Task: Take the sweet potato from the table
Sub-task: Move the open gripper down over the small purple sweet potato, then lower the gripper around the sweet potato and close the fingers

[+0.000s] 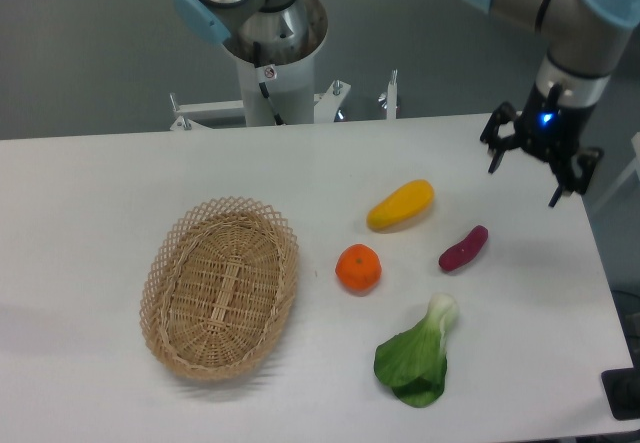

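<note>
purple-magenta and slim, the sweet potato lies on the white table toward the right side, tilted so its far end points up and to the right, with nothing touching it. the gripper hangs above the far right part of the table, beyond the sweet potato and a little to its right, well apart from it; its 2 black fingers are spread wide with nothing between them, and a small blue light glows on the wrist above. left of the sweet potato and slightly farther back rests a yellow oblong vegetable, and a round orange fruit sits near it on the near-left side. a leafy green bok choy lies nearer the front edge, below the sweet potato. an oval wicker basket stands on the left half of the table, apart from the produce.
</note>
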Available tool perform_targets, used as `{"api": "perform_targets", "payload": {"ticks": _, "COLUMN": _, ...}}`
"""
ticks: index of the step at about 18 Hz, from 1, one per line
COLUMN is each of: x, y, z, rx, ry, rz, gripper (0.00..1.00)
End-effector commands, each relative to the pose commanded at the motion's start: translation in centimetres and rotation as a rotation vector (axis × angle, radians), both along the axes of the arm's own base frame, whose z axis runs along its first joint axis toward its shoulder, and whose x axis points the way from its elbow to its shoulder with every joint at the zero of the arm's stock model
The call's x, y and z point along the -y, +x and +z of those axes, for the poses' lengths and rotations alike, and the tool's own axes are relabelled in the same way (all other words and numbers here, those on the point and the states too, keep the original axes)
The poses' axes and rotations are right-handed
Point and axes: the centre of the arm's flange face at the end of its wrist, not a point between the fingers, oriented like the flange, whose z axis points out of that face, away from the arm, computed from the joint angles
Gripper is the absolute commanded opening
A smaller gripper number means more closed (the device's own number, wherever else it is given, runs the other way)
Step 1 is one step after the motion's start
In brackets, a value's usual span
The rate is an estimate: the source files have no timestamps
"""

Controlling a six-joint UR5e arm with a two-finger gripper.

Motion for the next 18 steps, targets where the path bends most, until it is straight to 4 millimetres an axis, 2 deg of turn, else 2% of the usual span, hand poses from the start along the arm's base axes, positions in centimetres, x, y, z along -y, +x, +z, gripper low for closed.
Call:
{"api": "perform_targets", "payload": {"ticks": 4, "x": -2.7, "y": 0.2, "z": -5.6, "rx": -0.016, "ry": 0.003, "rz": 0.051, "gripper": 1.00}}
{"api": "perform_targets", "payload": {"ticks": 7, "x": -4.2, "y": 1.4, "z": -9.2, "rx": -0.026, "ry": -0.122, "rz": 0.033, "gripper": 1.00}}
{"api": "perform_targets", "payload": {"ticks": 15, "x": -3.4, "y": 4.0, "z": -13.1, "rx": -0.018, "ry": -0.147, "rz": 0.020, "gripper": 1.00}}
{"api": "perform_targets", "payload": {"ticks": 18, "x": -3.3, "y": 4.3, "z": -13.6, "rx": -0.008, "ry": -0.150, "rz": 0.024, "gripper": 1.00}}
